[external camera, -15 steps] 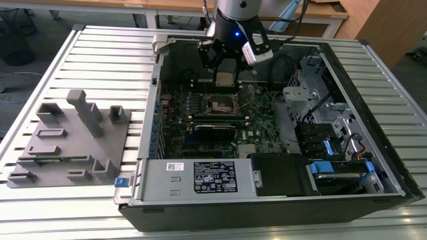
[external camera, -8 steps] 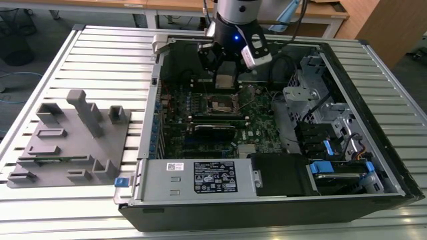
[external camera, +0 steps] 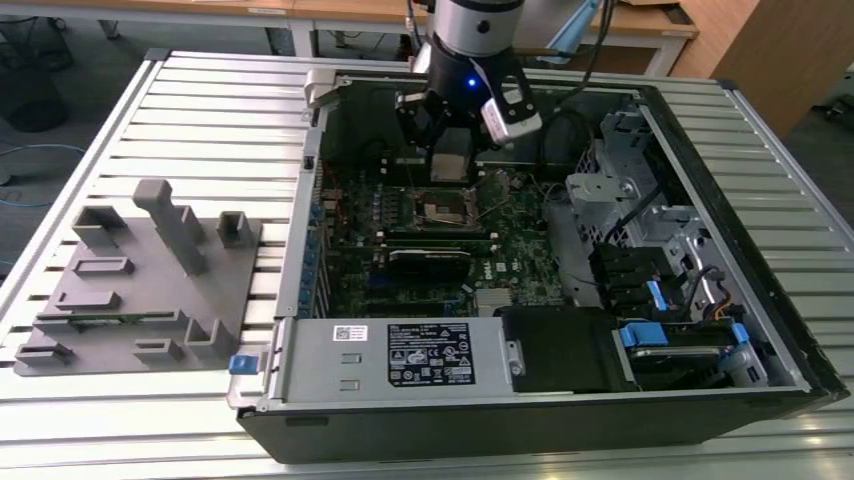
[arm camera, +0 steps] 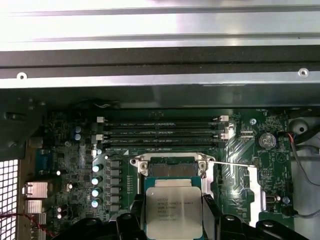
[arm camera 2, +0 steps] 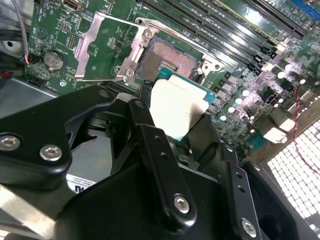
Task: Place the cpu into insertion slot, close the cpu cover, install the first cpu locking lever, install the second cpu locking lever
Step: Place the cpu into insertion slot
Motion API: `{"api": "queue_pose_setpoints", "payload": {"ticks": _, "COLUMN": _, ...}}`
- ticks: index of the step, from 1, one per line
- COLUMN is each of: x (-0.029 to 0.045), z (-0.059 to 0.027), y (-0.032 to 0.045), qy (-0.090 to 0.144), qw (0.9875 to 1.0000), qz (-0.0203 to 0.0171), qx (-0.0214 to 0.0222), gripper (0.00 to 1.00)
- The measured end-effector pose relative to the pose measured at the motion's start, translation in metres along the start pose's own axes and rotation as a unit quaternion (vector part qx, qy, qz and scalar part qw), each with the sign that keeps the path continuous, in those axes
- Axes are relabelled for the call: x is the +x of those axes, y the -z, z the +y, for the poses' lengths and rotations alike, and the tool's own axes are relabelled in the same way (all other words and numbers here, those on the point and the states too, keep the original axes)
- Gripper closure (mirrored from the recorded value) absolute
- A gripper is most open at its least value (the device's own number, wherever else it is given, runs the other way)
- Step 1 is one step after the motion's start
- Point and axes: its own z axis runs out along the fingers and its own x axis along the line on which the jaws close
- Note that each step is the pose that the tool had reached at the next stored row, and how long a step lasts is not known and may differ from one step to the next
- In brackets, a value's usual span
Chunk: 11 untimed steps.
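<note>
Hovering inside an open computer case (external camera: 534, 425) that lies on a slatted metal table (external camera: 200, 110), the robot arm's gripper (external camera: 450, 165) hangs just above the green motherboard (external camera: 514, 250) in the exterior view. Its black claw is closed on the cpu (arm camera: 174, 212), a flat square chip with a dull silver top, pinched at two opposite edges between the fingers (arm camera 2: 150, 130). In both wrist views the chip sits above the board and is not yet seated. The insertion slot (arm camera 2: 170, 57), a dark square socket with a silvery rim, lies uncovered just beyond the chip's far edge, its field of fine contacts exposed. The cpu cover (arm camera 2: 85, 45), a thin silvery frame with a large square window, is swung open and lies beside the socket over the board. In the first wrist view a thin metal lever (arm camera: 230, 164) runs out from a corner of the socket, and long black memory sticks (arm camera: 162, 134) lie in a row past it. At the exterior view's left, a grey fixture (external camera: 147, 280) with upright blocks rests on the table, close beside the case.
</note>
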Motion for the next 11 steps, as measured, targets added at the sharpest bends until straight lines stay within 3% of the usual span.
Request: {"api": "queue_pose_setpoints", "payload": {"ticks": 11, "x": -0.0025, "z": 0.0005, "y": -0.0079, "qy": 0.0, "qw": 1.0, "qz": 0.0, "qx": 0.0, "gripper": 0.46}}
